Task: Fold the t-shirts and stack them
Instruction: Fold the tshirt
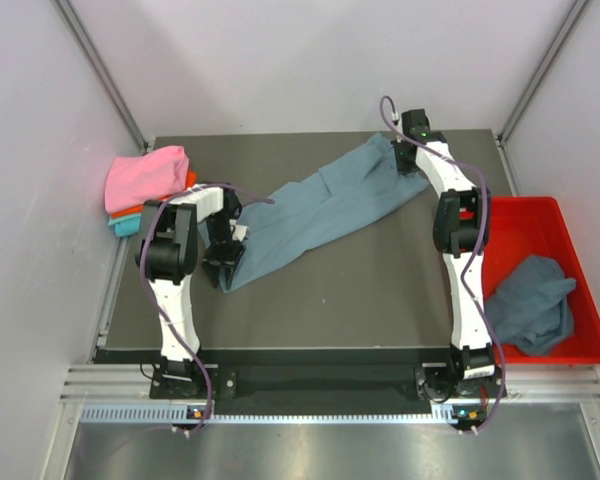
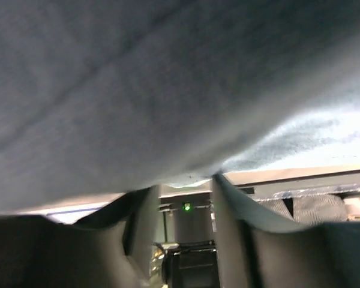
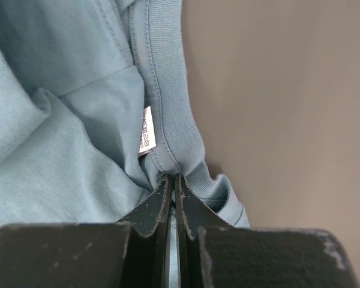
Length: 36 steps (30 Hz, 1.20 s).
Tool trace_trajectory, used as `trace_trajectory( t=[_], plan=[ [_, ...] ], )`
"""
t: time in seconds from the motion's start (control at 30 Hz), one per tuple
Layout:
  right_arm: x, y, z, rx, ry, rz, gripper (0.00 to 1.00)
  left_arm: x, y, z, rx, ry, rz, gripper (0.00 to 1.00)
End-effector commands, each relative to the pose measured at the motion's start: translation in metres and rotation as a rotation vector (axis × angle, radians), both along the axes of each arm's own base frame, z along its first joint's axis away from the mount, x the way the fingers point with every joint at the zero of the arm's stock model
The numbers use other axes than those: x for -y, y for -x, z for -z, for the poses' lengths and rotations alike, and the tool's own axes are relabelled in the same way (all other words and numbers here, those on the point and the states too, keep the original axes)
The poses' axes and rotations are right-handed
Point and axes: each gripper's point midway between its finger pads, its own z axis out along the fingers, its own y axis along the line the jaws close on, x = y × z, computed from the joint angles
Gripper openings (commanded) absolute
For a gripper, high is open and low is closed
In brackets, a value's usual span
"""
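Observation:
A slate blue-grey t-shirt (image 1: 320, 210) lies stretched diagonally across the dark table, between my two grippers. My right gripper (image 1: 405, 152) at the far end is shut on its ribbed collar (image 3: 168, 126), beside the white label (image 3: 146, 131); in the right wrist view the gripper (image 3: 175, 177) shows its jaws pressed together. My left gripper (image 1: 223, 265) is at the shirt's near-left end. In the left wrist view the gripper (image 2: 186, 180) has its fingers (image 2: 141, 216) apart, with the shirt's cloth (image 2: 168, 90) draped over them and filling the upper view.
A folded stack of pink (image 1: 148, 175), orange (image 1: 191, 180) and teal (image 1: 126, 227) shirts sits at the table's far left. A red tray (image 1: 555, 208) on the right holds a crumpled blue-grey shirt (image 1: 530, 303). White walls enclose the table.

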Motion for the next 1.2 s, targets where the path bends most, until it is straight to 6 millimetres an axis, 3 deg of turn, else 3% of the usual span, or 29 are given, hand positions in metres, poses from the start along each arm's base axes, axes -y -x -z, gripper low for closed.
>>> trace_trajectory(
  t=[0.0,0.07,0.17,0.33,0.5,0.77,0.93,1.17],
  plan=[
    [-0.010,-0.014,-0.031,0.093,-0.015,-0.003,0.00,0.002,-0.012,0.019,0.015,0.004,0.031,0.42],
    [-0.008,-0.013,-0.035,0.100,-0.009,-0.001,0.00,0.008,-0.007,0.019,-0.007,0.031,0.036,0.21],
    [-0.005,-0.017,-0.041,0.118,-0.005,0.005,0.00,0.017,0.001,0.018,-0.033,0.076,0.044,0.00],
    [-0.004,-0.025,-0.048,0.151,0.002,0.005,0.00,0.032,0.022,0.012,-0.079,0.129,0.065,0.00],
    [-0.005,-0.042,-0.059,0.214,0.005,-0.004,0.00,0.050,0.024,-0.001,-0.053,0.178,0.144,0.00],
    [-0.013,-0.069,-0.076,0.329,-0.005,-0.020,0.00,0.105,0.047,-0.016,-0.121,0.300,0.339,0.00],
    [-0.016,-0.079,-0.072,0.358,-0.011,-0.020,0.00,0.136,0.065,-0.026,-0.181,0.349,0.472,0.00],
    [-0.016,-0.081,-0.055,0.341,-0.012,-0.021,0.00,0.155,0.081,-0.038,-0.213,0.397,0.590,0.00]
  ],
)
